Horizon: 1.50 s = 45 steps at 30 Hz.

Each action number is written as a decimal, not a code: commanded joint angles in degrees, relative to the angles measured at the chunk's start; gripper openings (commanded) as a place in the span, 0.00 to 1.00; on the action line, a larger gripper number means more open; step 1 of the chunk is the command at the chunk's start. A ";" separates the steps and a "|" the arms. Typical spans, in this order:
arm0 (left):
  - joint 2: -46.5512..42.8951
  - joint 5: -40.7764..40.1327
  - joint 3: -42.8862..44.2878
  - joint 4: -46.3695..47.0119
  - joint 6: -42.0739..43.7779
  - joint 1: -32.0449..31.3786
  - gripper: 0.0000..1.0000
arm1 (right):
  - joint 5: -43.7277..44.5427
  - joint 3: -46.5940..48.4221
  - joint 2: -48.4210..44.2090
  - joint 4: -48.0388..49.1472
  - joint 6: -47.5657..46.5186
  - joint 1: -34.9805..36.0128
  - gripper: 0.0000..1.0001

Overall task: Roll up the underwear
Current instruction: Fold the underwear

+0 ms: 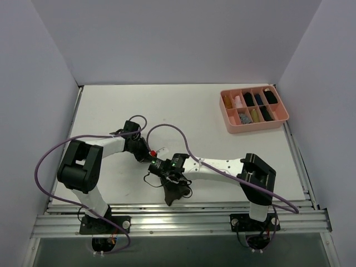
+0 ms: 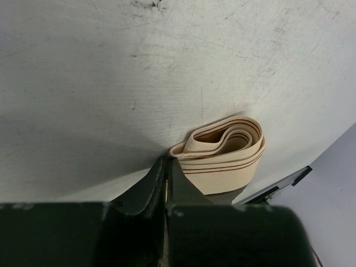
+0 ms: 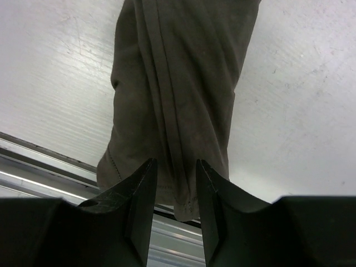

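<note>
- the underwear lies at about 6 o'clock on the table in the top view, close to the near edge, dark against the white surface; both arms reach in over it from either side
- the left gripper has its fingers pressed together; its tip touches the 9 o'clock end of the waistband, which the left wrist view shows as a light tan strip with thin brown lines, folded over itself into a flattened loop on the table; I cannot tell whether a fold of it is nipped between the fingers
- the right gripper has its fingers spread, one on each side of a lengthwise fold of the olive-brown cloth; in the right wrist view the cloth runs from 12 o'clock down to 6 o'clock and its lower hem lies over the metal rail at the table's edge; whether the fingers touch the cloth is not clear
- a pink tray with compartments sits at 2 o'clock, well apart from both grippers
</note>
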 commanded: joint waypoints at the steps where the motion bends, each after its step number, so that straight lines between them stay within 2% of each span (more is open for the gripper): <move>1: 0.59 -5.76 -1.01 -3.17 0.72 0.27 0.02 | 5.48 2.62 1.13 -5.30 -1.16 1.80 0.30; 17: 0.94 -6.02 0.40 -4.66 1.24 0.35 0.02 | 12.61 3.15 5.52 -9.17 -0.37 5.23 0.25; 20: 0.85 -6.11 0.40 -4.84 1.16 0.35 0.02 | 13.40 3.24 5.96 -9.43 -0.20 5.14 0.18; 24: 0.76 -6.20 0.31 -4.84 1.24 0.35 0.02 | 13.84 3.85 6.05 -10.05 -0.29 5.14 0.00; 28: 1.20 -6.28 0.31 -4.75 1.16 0.44 0.02 | 13.93 5.43 6.05 -11.19 -1.07 5.14 0.00; 37: 2.08 -6.72 -0.13 -4.05 0.98 0.53 0.02 | 7.09 15.36 7.80 -16.37 -5.99 4.97 0.00; 43: 2.61 -7.43 -0.57 -3.69 0.98 0.71 0.02 | -3.45 15.37 9.30 -14.71 -6.70 4.88 0.00; 45: 2.96 -7.69 -0.83 -3.61 0.98 0.71 0.02 | -4.00 14.75 10.09 -14.18 -6.00 4.79 0.00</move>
